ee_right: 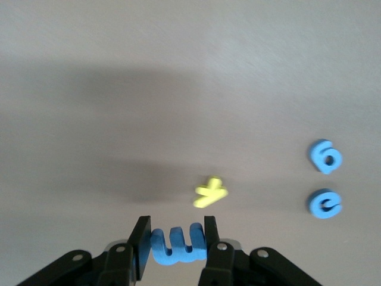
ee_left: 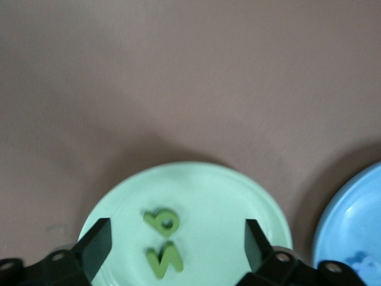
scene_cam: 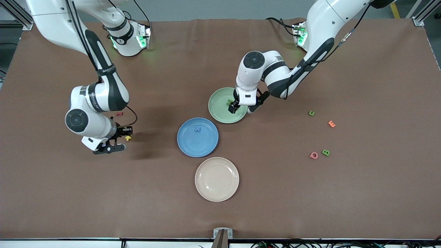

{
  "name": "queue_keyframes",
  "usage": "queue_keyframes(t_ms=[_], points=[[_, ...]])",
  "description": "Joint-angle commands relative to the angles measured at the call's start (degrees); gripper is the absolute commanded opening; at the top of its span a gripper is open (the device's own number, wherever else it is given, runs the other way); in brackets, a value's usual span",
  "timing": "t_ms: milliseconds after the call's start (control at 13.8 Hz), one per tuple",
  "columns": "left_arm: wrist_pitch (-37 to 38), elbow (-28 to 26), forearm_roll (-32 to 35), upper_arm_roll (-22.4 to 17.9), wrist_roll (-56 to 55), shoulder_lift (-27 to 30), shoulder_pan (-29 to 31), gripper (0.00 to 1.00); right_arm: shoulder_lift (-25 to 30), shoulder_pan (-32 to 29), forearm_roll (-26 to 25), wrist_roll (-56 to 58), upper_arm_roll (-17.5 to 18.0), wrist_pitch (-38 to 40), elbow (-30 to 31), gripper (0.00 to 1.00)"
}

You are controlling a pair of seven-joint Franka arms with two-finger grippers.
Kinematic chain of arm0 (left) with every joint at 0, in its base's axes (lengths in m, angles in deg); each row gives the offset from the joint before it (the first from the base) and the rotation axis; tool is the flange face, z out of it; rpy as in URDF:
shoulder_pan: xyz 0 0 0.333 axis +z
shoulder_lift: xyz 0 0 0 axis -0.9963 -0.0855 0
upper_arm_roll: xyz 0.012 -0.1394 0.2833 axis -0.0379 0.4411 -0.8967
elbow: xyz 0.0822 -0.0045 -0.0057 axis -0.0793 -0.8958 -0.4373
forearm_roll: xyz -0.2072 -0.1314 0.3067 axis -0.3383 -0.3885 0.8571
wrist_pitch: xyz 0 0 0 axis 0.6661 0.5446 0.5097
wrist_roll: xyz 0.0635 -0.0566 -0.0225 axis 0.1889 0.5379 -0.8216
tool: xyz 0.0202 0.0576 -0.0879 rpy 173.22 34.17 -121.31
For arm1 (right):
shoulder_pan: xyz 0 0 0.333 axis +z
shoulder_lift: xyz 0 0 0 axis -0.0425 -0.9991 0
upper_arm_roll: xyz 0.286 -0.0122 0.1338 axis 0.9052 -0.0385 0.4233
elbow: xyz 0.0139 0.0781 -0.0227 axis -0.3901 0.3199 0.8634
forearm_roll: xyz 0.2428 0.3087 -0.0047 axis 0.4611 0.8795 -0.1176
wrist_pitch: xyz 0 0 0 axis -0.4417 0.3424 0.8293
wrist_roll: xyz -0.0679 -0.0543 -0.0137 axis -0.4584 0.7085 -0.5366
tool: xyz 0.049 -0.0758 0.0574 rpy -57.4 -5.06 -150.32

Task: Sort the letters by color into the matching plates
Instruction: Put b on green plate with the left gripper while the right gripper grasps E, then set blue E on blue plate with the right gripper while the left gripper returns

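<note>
The pale green plate (scene_cam: 220, 103) holds two green letters (ee_left: 162, 220) (ee_left: 164, 260). My left gripper (scene_cam: 234, 107) (ee_left: 177, 235) hangs open just over them, and neither finger touches a letter. The blue plate (scene_cam: 197, 144), nearer the front camera, holds one blue letter (scene_cam: 197, 129). My right gripper (scene_cam: 125, 132) (ee_right: 176, 229) is shut on a blue letter (ee_right: 178, 247) over the table toward the right arm's end. Two more blue letters (ee_right: 325, 156) (ee_right: 324, 203) lie on the table there. Green letters (scene_cam: 311, 113) (scene_cam: 325, 152) lie toward the left arm's end.
A yellow letter (scene_cam: 128, 138) (ee_right: 210, 192) lies just under my right gripper, with a dark red letter (scene_cam: 119, 113) farther from the front camera. A cream plate (scene_cam: 216, 179) sits nearest that camera. An orange E (scene_cam: 331, 124) and a pink Q (scene_cam: 313, 155) lie among the green letters.
</note>
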Motion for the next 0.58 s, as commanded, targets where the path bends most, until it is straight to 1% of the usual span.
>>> queue_keyframes(t_ms=[0, 145, 289, 434, 506], points=[[2.26, -1.51, 0.88, 0.71, 4.28, 5.00, 4.69, 1.00, -0.90, 4.31, 0.16, -8.07, -0.22, 1.33, -3.48, 0.18], [6.12, -1.69, 0.88, 1.49, 9.80, 6.67, 8.12, 1.00, -2.75, 7.99, 3.48, -14.31, -0.13, 1.50, -6.12, 0.18], [8.68, -2.57, 0.79, 3.77, 16.56, 7.47, 13.90, 1.00, -5.03, 11.77, 6.74, -20.72, -0.13, 1.42, -8.84, 0.17], [9.82, -4.41, 0.61, 9.20, 19.14, 7.64, 22.68, 1.00, -7.84, 15.55, 7.72, -27.66, -0.13, 1.07, -11.92, 0.17], [11.05, -5.90, 0.70, 12.89, 20.89, 7.56, 28.12, 1.00, -9.59, 17.40, 7.90, -31.70, -0.13, 0.81, -13.58, 0.17]])
